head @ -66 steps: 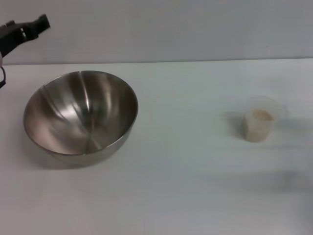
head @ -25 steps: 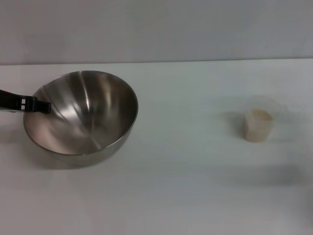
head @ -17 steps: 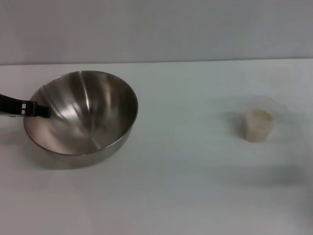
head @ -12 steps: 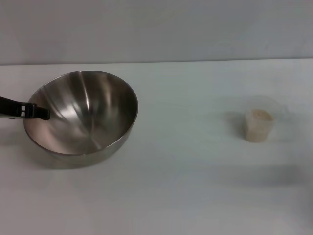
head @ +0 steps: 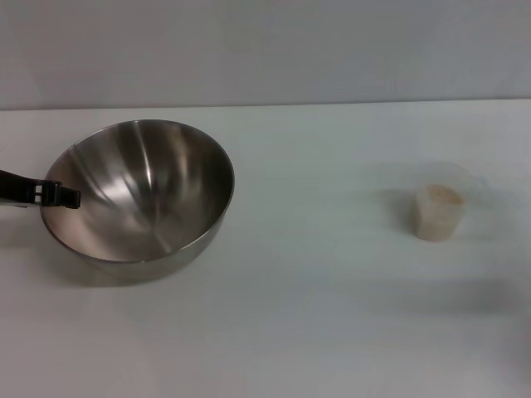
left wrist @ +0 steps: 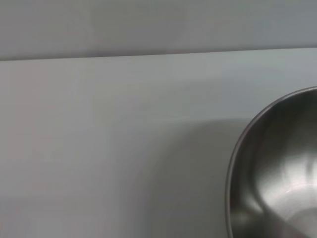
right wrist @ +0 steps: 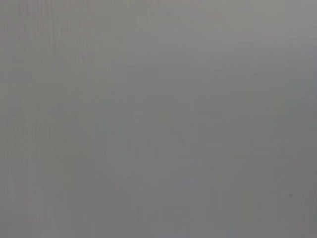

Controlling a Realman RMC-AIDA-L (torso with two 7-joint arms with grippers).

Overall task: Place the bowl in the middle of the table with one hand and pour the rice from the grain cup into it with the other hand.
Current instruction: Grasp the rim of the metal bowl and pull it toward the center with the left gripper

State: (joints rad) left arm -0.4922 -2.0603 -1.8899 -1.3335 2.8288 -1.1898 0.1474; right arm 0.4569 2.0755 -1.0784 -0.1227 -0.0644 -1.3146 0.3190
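Bowl point(head: 138, 192) upright toward surface point(head: 315, 315) left edge, empty. Grain cup point(head: 437, 211) with rice point(head: 441, 196) well apart, toward right edge. Left gripper point(head: 58, 197) at bowl's left rim; finger spread impossible to tell.

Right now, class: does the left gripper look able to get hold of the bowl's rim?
Probably yes. The left gripper is already at the bowl, at the rim on the robot's left, with nothing between them. Its finger spread is impossible to tell.

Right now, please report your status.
Left gripper at bowl rim, left side. Right gripper out of view. Grain cup with rice untouched, right. Nothing between.
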